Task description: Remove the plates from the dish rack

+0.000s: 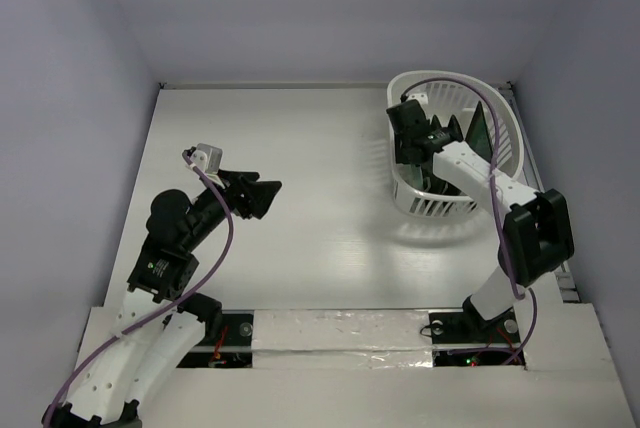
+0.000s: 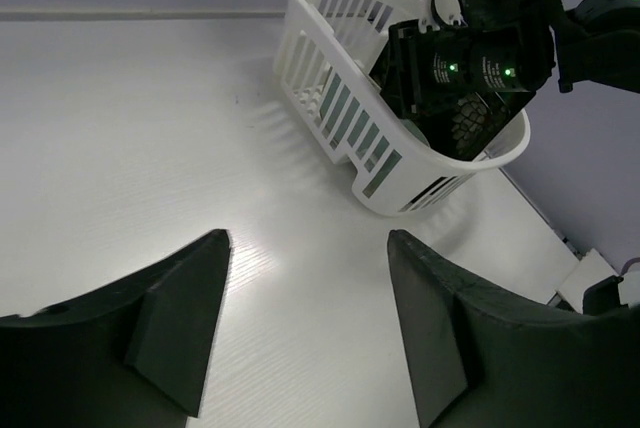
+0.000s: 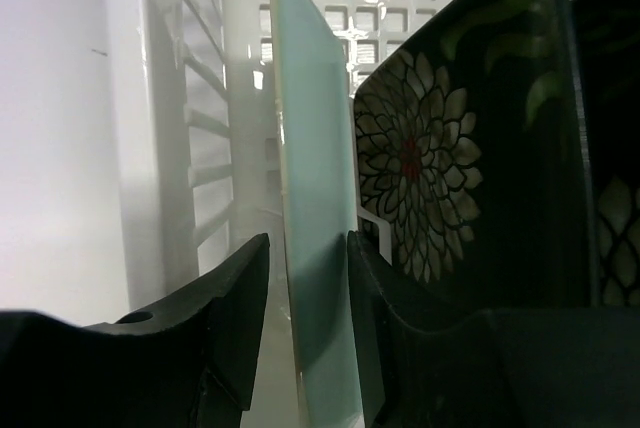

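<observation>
The white dish rack stands at the back right; it also shows in the left wrist view. My right gripper reaches down into it. In the right wrist view its open fingers straddle the lower edge of an upright pale mint plate; the right finger touches it and a narrow gap shows on the left. A dark plate with a white flower stands just behind, and another dark plate beyond it. My left gripper is open and empty over the table.
The rack's slotted wall is close to the left of my right gripper's fingers. Purple walls enclose the white table on three sides. A taped strip runs along the near edge between the arm bases.
</observation>
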You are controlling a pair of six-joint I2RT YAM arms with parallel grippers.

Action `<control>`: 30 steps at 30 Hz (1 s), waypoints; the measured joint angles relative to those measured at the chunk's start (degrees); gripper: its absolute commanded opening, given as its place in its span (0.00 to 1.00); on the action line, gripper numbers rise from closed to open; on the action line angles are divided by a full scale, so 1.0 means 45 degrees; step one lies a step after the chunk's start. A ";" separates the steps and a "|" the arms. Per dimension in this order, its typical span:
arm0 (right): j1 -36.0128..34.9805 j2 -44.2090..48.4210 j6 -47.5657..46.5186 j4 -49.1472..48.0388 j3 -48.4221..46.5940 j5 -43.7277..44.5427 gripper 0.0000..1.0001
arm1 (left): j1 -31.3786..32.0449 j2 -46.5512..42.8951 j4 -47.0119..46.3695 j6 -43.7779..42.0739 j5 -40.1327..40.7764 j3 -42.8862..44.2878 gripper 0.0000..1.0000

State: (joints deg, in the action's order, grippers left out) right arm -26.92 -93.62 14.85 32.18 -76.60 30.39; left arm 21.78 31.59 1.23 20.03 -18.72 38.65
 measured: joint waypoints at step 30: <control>0.0097 -0.0034 -0.0831 0.0257 0.0296 0.0685 0.00 | 0.0000 0.0000 0.0000 0.0000 -0.0131 0.0000 0.65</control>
State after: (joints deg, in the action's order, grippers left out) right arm -26.48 -93.78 11.11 33.34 -75.26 33.47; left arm 21.78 31.59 1.23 20.03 -19.31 38.65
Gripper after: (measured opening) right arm 0.287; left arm 0.648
